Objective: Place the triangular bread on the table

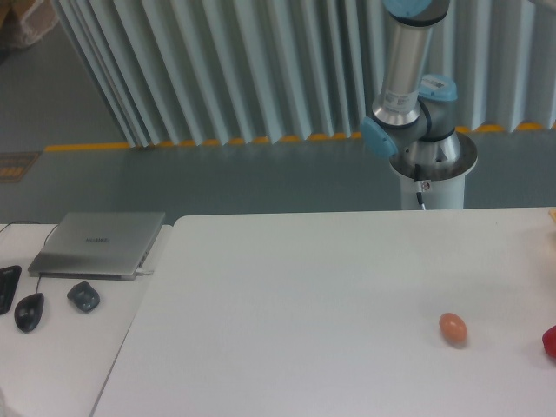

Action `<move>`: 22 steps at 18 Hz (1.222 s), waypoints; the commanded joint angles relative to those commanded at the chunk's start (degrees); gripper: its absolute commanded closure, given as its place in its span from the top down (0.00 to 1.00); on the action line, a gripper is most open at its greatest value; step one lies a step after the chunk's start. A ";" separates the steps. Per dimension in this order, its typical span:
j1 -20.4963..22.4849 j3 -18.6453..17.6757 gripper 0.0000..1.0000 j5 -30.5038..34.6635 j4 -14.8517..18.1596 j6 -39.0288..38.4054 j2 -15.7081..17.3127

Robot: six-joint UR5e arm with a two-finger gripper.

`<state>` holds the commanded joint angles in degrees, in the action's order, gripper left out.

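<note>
white table bearing egg, red item; bread, my gripper out of frame, grip state unknown
</note>
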<state>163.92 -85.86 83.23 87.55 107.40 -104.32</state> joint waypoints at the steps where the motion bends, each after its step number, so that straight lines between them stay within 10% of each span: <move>1: -0.18 -0.27 1.00 0.09 -0.96 -0.26 -0.26; 8: -1.75 -1.94 1.00 12.47 -7.99 0.96 -2.55; 22: -2.20 -5.72 1.00 12.83 -15.83 0.88 -5.27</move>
<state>161.72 -91.58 96.06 71.72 108.28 -109.60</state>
